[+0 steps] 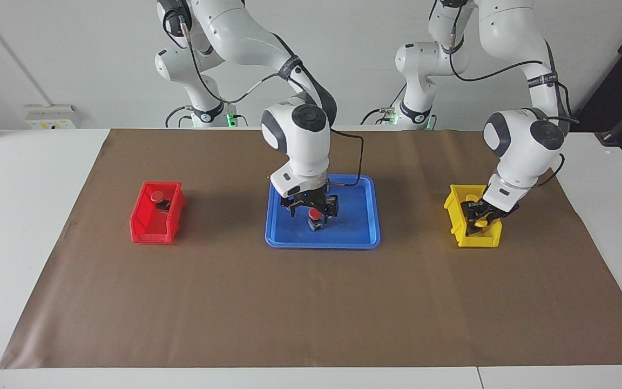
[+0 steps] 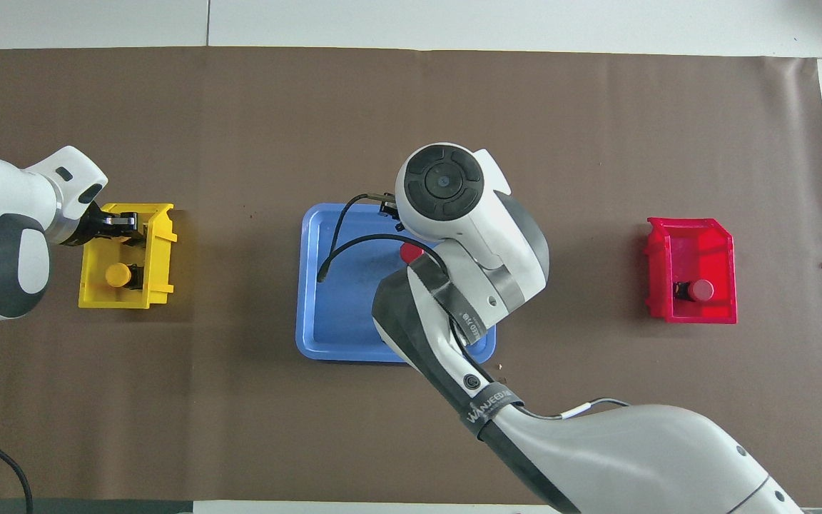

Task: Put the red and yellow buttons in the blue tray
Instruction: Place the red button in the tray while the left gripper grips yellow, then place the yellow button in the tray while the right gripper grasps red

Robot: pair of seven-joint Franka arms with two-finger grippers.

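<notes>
The blue tray lies mid-table. In it a red button stands upright, and my right gripper hangs just above it, open, fingers apart on either side of the cap. A second red button sits in the red bin. My left gripper is down inside the yellow bin, closing on a yellow button. Nearer the robots in that bin, another yellow button stands free. From overhead the right wrist hides most of the tray's middle.
The red bin stands toward the right arm's end of the table, the yellow bin toward the left arm's end. A brown mat covers the table. A black cable loops off the right wrist over the tray.
</notes>
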